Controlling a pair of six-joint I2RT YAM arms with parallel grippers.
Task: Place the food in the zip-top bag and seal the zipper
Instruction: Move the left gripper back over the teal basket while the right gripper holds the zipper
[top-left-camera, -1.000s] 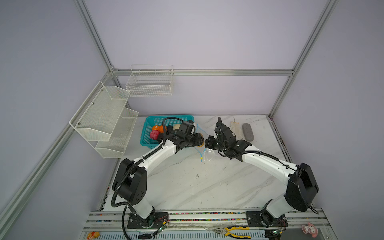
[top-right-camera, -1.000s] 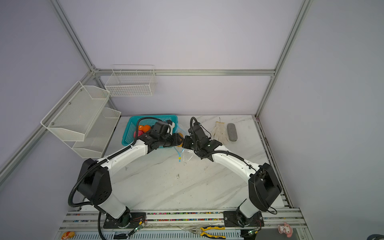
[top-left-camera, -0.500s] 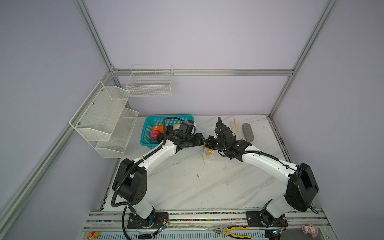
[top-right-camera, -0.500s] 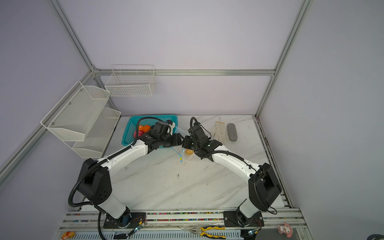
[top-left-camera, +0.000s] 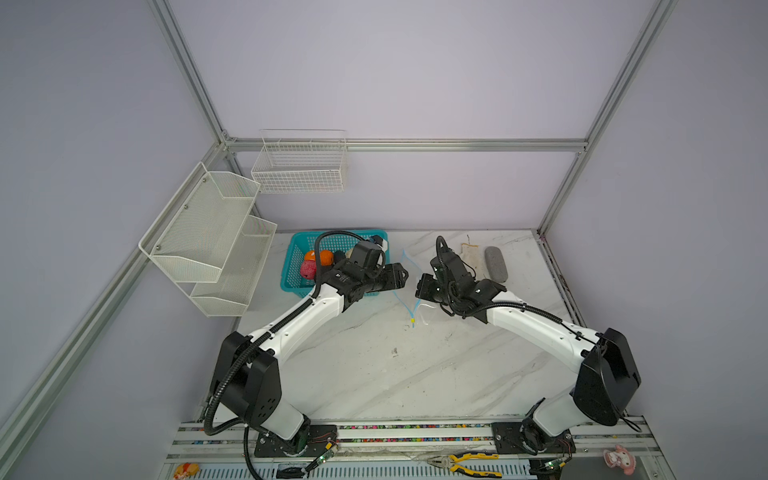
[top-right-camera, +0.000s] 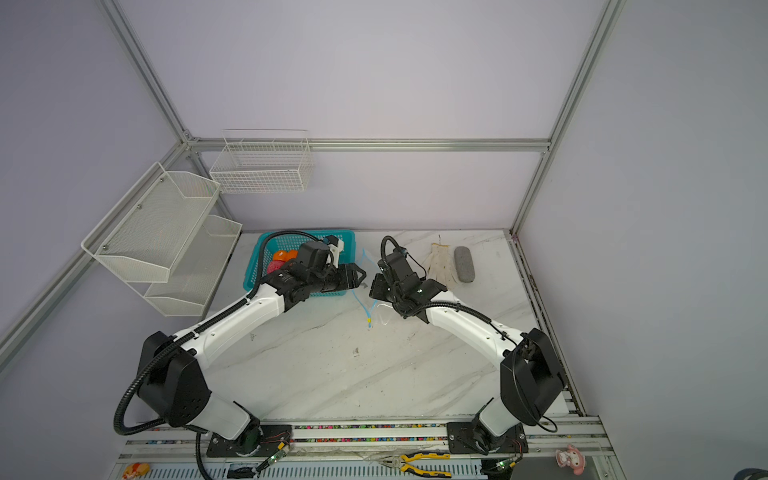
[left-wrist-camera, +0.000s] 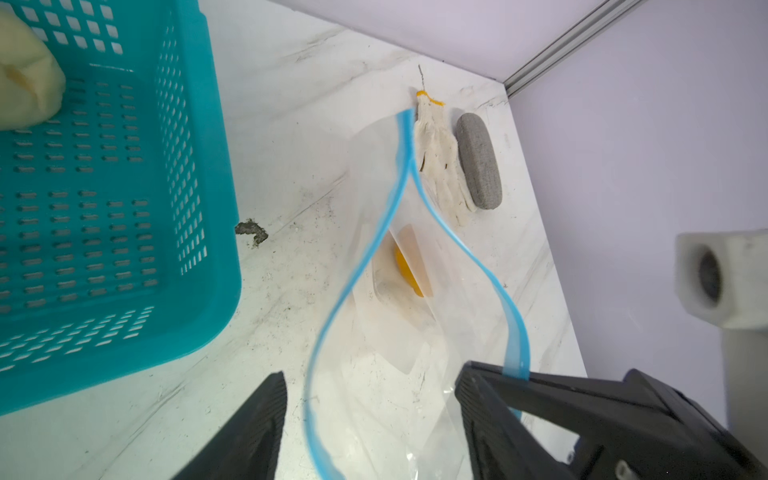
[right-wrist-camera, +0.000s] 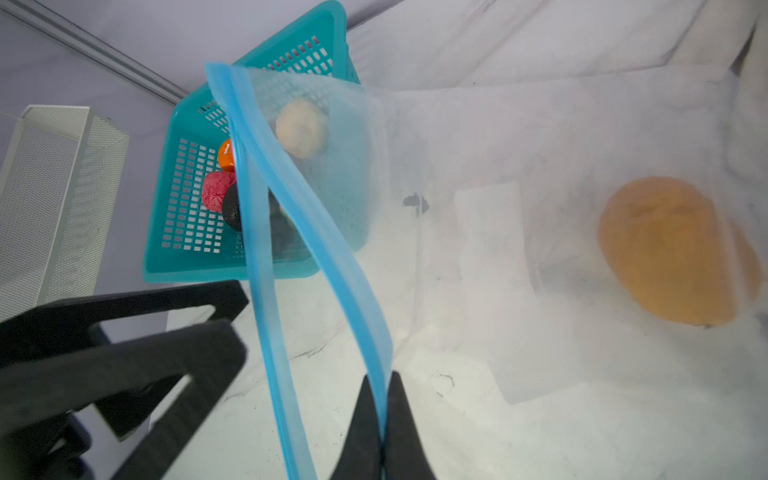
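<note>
The marble surface (top-left-camera: 374, 374) carries everything. The teal basket (top-left-camera: 293, 270) sits in its far left corner and holds most of the food: a cream ball (right-wrist-camera: 301, 126), a pink one (right-wrist-camera: 218, 193), an orange one (right-wrist-camera: 226, 156) and a dark lump (right-wrist-camera: 232, 210).

The zip-top bag (right-wrist-camera: 540, 166) lies just beside the basket, toward the middle of the far edge, with its mouth turned to the basket. One orange piece (right-wrist-camera: 673, 253) rests deep inside it, so the step in hand looks like loading, with sealing well off.

To load well, the right end effector (right-wrist-camera: 382, 415), clamped on one lip of the zipper (right-wrist-camera: 316, 232), should hold that lip raised and steady so the mouth gapes. The left end effector (left-wrist-camera: 372, 374) has its jaws wide apart and empty. It should back straight out of the mouth without dragging the loose lip, then take the basket piece nearest the bag. Each piece should be carried well past the blue strip before release, since the film is slack and could fold shut.

The loose lip runs between the left jaws, unpinched as far as I can see. The held lip passes close by one of those jaws, and I cannot tell if it touches. The yellow slider tab (top-left-camera: 412, 320) hangs at the zipper's near end, apart from both end effectors.
</note>
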